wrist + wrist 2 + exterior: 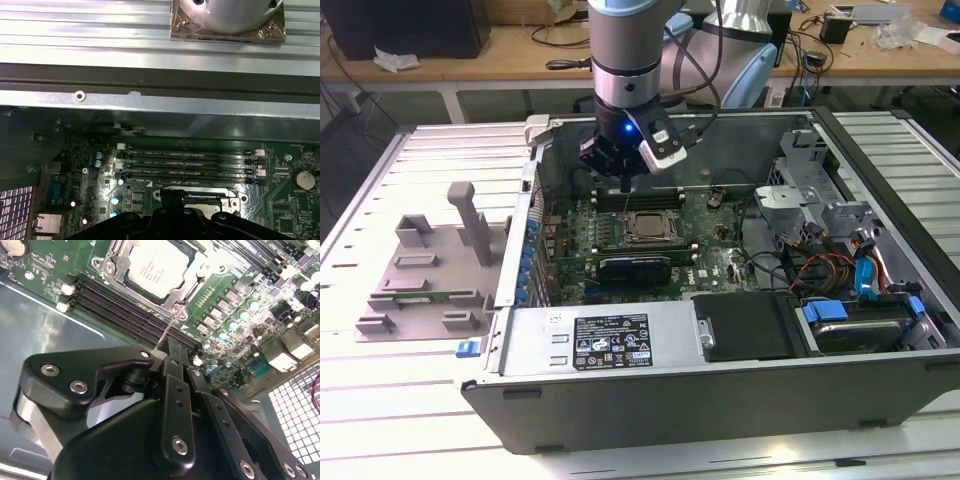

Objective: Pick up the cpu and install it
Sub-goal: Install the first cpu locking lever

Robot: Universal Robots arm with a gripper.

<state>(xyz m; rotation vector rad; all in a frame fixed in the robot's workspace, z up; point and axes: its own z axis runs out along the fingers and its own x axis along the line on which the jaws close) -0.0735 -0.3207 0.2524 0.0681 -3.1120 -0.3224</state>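
Exterior view lets us count one open computer case (720, 390) on the slatted metal table (380, 420). One grey plastic tray (420, 270) lies beside it, toward the table's edge at the exterior view's left, and one gripper (623, 172) hangs inside the case near its far wall. We see one cpu (648, 226), silver-grey top up, seated in the socket near the middle of the green motherboard (710, 245), close to the gripper but apart from it. One black card with a heatsink (635, 268) stands just on the cpu's near side. In the second wrist view the cpu (157, 267) lies square inside its metal frame (112, 265), and we count four long black memory slots (120, 302) between it and the gripper (167, 352). The black fingers (175, 390) are drawn together. One thin metal lever (166, 332) runs from the frame's corner up to their tips, and we cannot tell whether they pinch it. The gripper's own body covers the board nearest it. In the first wrist view the four slots (190, 160) lie along the case's wall, with one coin battery (302, 178) at the board's edge.
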